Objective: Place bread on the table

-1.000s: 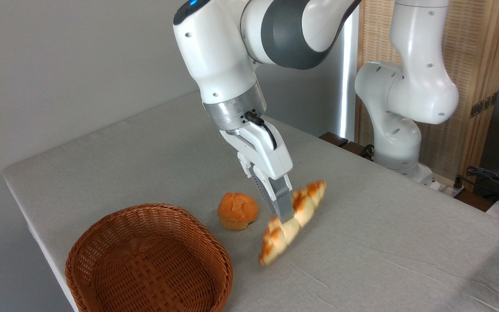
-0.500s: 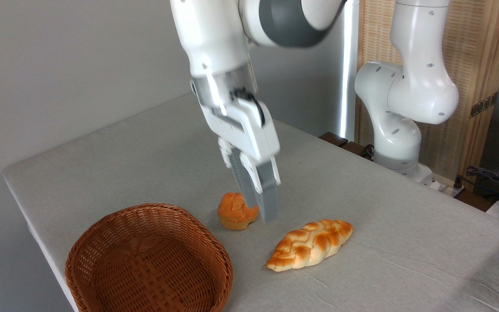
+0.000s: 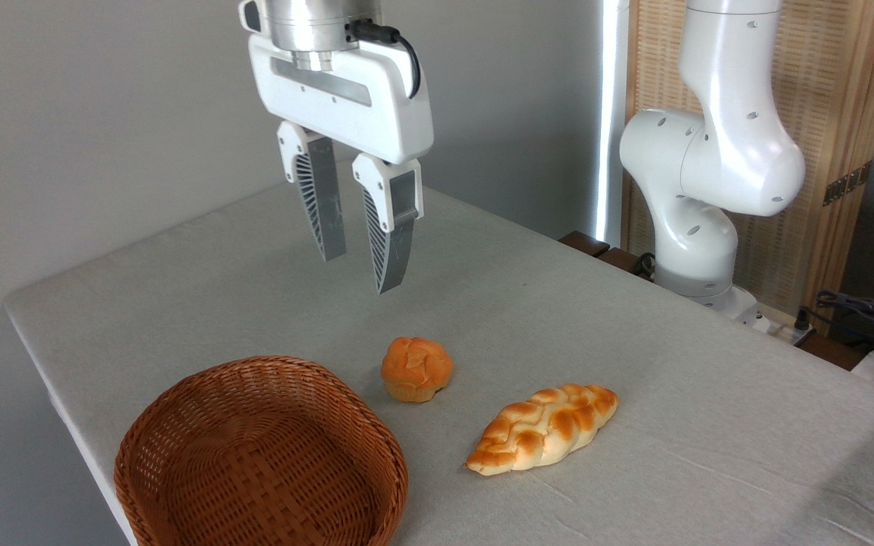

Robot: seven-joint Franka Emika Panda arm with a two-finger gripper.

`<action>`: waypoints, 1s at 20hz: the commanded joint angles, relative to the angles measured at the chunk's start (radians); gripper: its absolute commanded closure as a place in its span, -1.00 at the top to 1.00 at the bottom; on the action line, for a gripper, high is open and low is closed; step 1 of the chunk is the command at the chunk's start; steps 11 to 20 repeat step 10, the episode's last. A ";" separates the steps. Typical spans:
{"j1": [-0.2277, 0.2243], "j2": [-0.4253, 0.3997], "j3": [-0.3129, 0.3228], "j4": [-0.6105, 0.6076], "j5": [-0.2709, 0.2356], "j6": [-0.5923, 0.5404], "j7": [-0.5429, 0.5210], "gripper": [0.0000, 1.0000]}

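Claw point(image 3: 357, 262) hangs high above the tabletop point(image 3: 634, 334), fingers pointing down with a modest gap between them and nothing held. Bread point(image 3: 543, 428) lies flat on the cloth, braided top up, long axis slanting from lower left to upper right, apart from the bun point(image 3: 416, 369) and well clear of the basket point(image 3: 259, 455), which looks empty.

By the look of it the placing is done: the loaf rests steady on its broad underside and nothing touches it. What remains, I judge, is only a clean retreat. To do that well:

- Keep the lift going straight up before any sideways swing, so the fingertips pass nowhere near the bun beneath them.
- Leave the fingers parted as they are; closing adds nothing.
- Do not come back down to tidy the loaf. It sits away from the tabletop edge and shows no tilt, so a nudge could only roll it.
- Move the arm off toward its base, away from the basket rim.
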 commanded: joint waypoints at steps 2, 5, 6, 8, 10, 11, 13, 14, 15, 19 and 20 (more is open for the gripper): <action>0.014 0.052 -0.020 0.061 -0.020 -0.052 -0.017 1.00; 0.014 0.066 -0.014 0.064 -0.022 -0.038 -0.017 1.00; 0.014 0.071 -0.014 0.064 -0.019 -0.039 -0.017 1.00; 0.014 0.071 -0.015 0.064 -0.017 -0.039 -0.017 1.00; 0.014 0.071 -0.015 0.065 -0.016 -0.039 -0.017 1.00; 0.014 0.071 -0.015 0.065 -0.016 -0.039 -0.017 1.00; 0.014 0.071 -0.015 0.065 -0.016 -0.039 -0.017 1.00; 0.014 0.071 -0.015 0.065 -0.016 -0.039 -0.017 1.00; 0.014 0.071 -0.015 0.065 -0.016 -0.039 -0.017 1.00; 0.014 0.071 -0.015 0.065 -0.016 -0.039 -0.017 1.00; 0.014 0.071 -0.015 0.065 -0.016 -0.039 -0.017 1.00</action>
